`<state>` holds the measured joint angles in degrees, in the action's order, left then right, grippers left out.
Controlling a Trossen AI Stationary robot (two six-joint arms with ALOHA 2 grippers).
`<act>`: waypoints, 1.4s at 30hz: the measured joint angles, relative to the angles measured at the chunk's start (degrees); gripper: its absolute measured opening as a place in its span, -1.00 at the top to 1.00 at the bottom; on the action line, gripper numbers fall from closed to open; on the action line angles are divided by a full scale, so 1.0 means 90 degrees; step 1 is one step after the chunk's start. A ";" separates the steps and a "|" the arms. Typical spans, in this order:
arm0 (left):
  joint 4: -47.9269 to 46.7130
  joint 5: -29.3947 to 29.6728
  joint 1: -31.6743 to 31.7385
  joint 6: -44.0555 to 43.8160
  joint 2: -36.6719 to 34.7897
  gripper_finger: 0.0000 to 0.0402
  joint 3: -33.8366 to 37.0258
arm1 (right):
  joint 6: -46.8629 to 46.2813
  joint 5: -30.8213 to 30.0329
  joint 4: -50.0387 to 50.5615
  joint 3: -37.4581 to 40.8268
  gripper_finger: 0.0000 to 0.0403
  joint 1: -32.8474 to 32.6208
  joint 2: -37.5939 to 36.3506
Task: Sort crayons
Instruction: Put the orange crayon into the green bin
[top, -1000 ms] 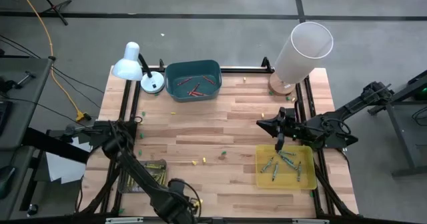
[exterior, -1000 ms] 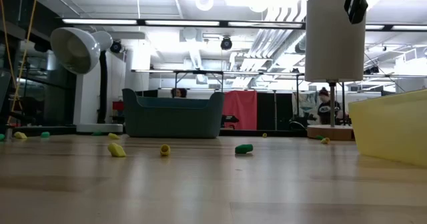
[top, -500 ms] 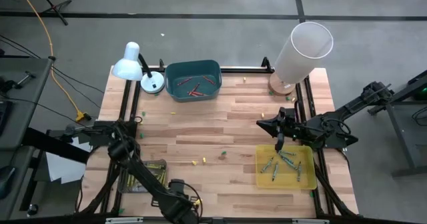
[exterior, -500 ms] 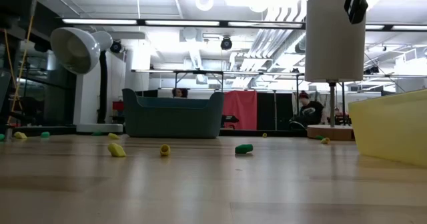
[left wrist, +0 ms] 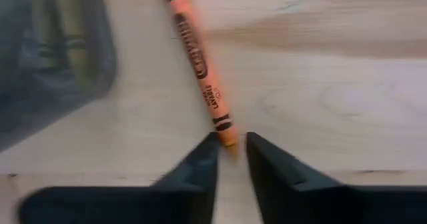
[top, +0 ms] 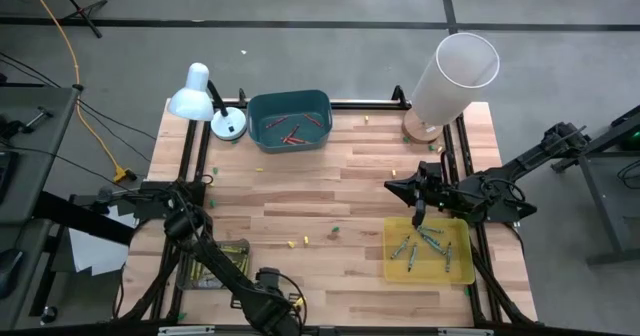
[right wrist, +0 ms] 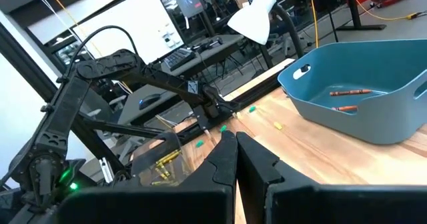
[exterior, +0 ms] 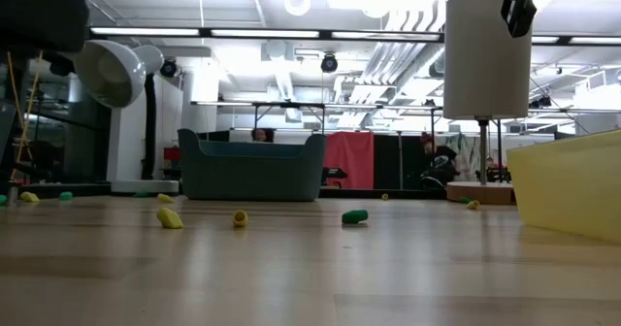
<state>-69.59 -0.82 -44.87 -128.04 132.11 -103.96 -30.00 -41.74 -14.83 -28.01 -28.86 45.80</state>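
The left end effector (left wrist: 231,144) sits low at the near edge of the tabletop (top: 330,186), its fingers narrowed around the tip of an orange crayon (left wrist: 199,59) that lies flat on the wood beside a clear tray (top: 213,263) of yellow crayons. The right end effector (top: 420,216) hangs over bare wood just beyond the yellow tray (top: 430,250) of green crayons, fingers nearly closed and holding nothing. Red crayons lie in the teal bin (top: 290,121).

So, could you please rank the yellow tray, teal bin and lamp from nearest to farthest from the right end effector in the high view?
1. Yellow tray, just to the near side of the right end effector.
2. Teal bin, far edge, centre-left.
3. Lamp, far-left corner.
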 joint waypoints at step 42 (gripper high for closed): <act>0.8792 0.2017 0.3393 0.8778 -0.8165 1.00 0.8210 | -0.0780 -0.0711 -0.0439 0.0000 1.00 0.0034 0.0012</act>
<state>9.54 17.34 -14.34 -49.04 58.63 -30.08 -37.02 -48.13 -18.78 -28.01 -28.56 45.91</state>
